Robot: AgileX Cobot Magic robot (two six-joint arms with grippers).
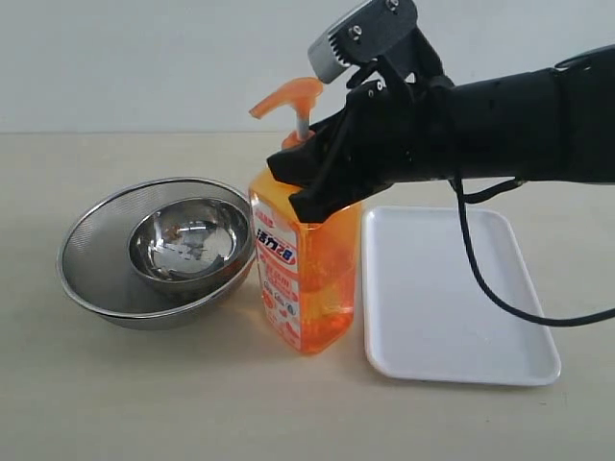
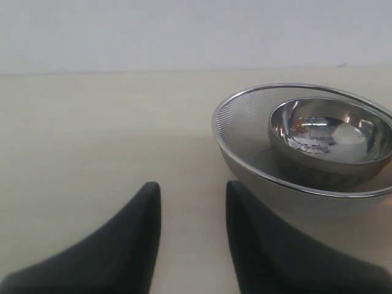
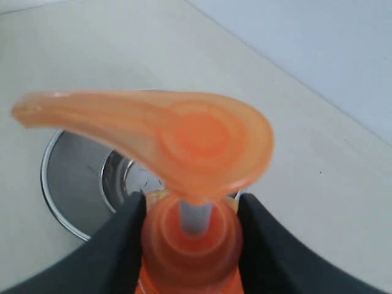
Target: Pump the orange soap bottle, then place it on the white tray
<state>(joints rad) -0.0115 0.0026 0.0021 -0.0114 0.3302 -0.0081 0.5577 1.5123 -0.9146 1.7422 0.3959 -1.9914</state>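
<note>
Beige desk (image 1: 144,403) carries everything. The black right arm (image 1: 519,125) reaches in across it from the right side of the exterior view. Below the arm lies the white tray (image 1: 452,288), flat on the desk. On the far side of the bottle from the tray sits a steel mesh strainer (image 1: 86,279) with a round steel bowl (image 1: 187,240) nested inside it.

Between strainer and tray stands the orange soap bottle (image 1: 303,288), upright on the desk, just beside the tray's near edge and close against the strainer's rim; whether it touches either I cannot tell. Its pump head (image 1: 288,99) stands raised on the white stem (image 1: 302,125), spout aimed over the bowl.

The right jaws are clamped on the bottle's orange collar, one on each side just under the pump head, as the right wrist view shows. The left jaws stand apart and hold nothing, well above the desk near the strainer.

A pale patch (image 2: 349,135) lies in the bowl; soap or a reflection, I cannot tell, so the pictures do not settle whether the pump has been pressed. Placing is plainly left: the bottle is not on the tray. The grip at the collar looks suited to lifting it the short way across.
</note>
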